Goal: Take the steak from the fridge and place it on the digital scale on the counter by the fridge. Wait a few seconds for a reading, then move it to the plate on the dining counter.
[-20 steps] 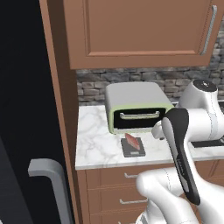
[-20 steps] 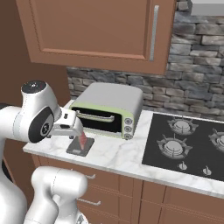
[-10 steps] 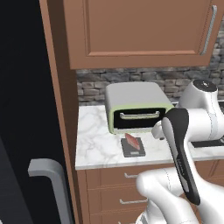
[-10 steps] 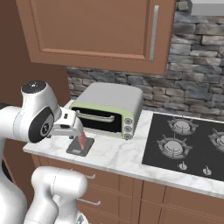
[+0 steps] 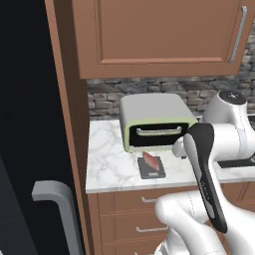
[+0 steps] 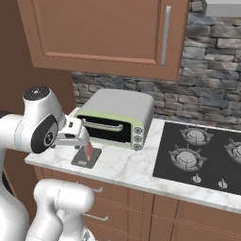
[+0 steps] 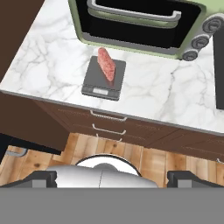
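The reddish-pink steak [image 7: 106,64] lies on the dark grey digital scale [image 7: 105,78], which sits near the marble counter's front edge, just before the toaster oven. Both base views show the steak [image 5: 152,161] [image 6: 89,149] on the scale [image 5: 151,169] [image 6: 85,159] too. My gripper [image 7: 113,178] is open with nothing between its fingertips [image 7: 41,177], and it is drawn back above and in front of the counter, apart from the steak. The black fridge [image 5: 30,124] with its grey bar handle fills the left. The plate and the dining counter are out of view.
A pale green-trimmed toaster oven [image 5: 154,122] stands behind the scale. A black gas hob [image 6: 202,155] lies to the right on the same counter. Brown wall cabinets [image 6: 103,33] hang above, and brown drawers [image 7: 109,124] run below the counter edge.
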Controlling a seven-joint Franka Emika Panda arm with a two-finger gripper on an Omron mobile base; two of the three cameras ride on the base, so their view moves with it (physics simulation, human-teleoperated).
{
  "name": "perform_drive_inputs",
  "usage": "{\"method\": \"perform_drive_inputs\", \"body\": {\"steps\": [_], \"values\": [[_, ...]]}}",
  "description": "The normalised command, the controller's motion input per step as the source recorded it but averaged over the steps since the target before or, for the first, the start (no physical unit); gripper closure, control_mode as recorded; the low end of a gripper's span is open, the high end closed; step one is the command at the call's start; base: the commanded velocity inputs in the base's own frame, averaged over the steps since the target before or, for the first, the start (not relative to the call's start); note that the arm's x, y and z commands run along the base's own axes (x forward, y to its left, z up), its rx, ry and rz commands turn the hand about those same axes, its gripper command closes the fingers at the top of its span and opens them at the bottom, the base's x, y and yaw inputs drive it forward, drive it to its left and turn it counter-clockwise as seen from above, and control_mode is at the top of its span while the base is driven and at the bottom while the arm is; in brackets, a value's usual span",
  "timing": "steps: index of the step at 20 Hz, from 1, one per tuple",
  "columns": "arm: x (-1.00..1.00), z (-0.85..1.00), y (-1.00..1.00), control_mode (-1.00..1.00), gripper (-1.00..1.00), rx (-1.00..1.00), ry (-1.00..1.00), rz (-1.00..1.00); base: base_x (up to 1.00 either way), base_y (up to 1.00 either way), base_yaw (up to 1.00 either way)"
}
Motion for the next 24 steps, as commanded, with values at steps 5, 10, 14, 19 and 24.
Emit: {"method": "perform_drive_inputs", "body": {"steps": [5,10,14,19,24], "values": [[0.67,-0.03,0.12,-1.00,-1.00,0.00,0.08,-0.02,0.00,0.00,0.00],[1.00,-0.30,0.03,-1.00,-1.00,0.00,0.01,0.00,0.00,0.00,0.00],[0.93,-0.57,0.00,-1.00,-1.00,0.00,0.01,0.00,0.00,0.00,0.00],[0.69,-0.63,0.00,-1.00,-1.00,0.00,0.00,0.00,0.00,0.00,0.00],[0.48,-0.64,0.00,-1.00,-1.00,0.00,0.00,0.00,0.00,0.00,0.00]]}}
